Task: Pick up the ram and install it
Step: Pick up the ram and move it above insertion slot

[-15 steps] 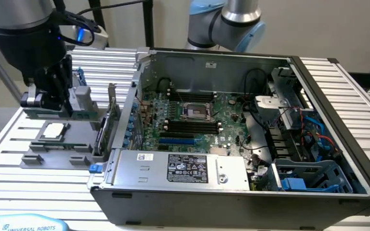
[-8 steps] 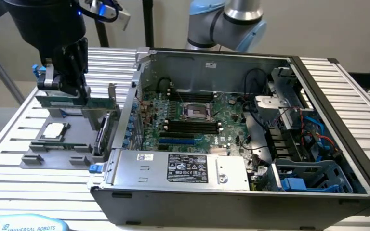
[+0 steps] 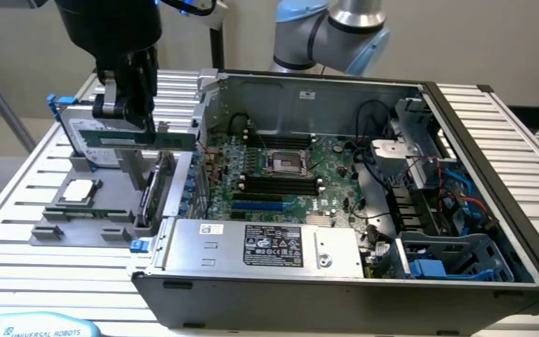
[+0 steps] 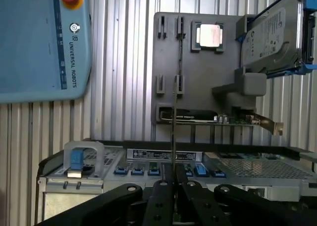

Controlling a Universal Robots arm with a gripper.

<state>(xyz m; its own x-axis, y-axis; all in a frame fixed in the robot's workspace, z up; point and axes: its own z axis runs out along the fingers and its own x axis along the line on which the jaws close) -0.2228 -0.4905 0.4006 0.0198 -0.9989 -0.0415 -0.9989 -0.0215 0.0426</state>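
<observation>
The ram (image 3: 171, 140) is a thin green stick held level in the air above the grey fixture tray (image 3: 54, 235), just outside the case wall on the exterior view's left. My gripper (image 3: 131, 116) is shut on it from above. In the wrist view the ram (image 4: 173, 132) shows edge-on as a thin line running out from between my black fingers (image 4: 159, 198), with the tray (image 4: 198, 72) behind it. The motherboard's black slots (image 3: 274, 186) lie inside the open case, to the exterior view's right of the ram.
On the tray sit a square silver processor (image 3: 78, 189), a hard drive (image 3: 92, 151) with blue rails and a green card with a metal bracket (image 4: 233, 119). The power supply (image 3: 260, 246) fills the case's near side. A blue teach pendant (image 4: 39, 42) lies on the slatted table.
</observation>
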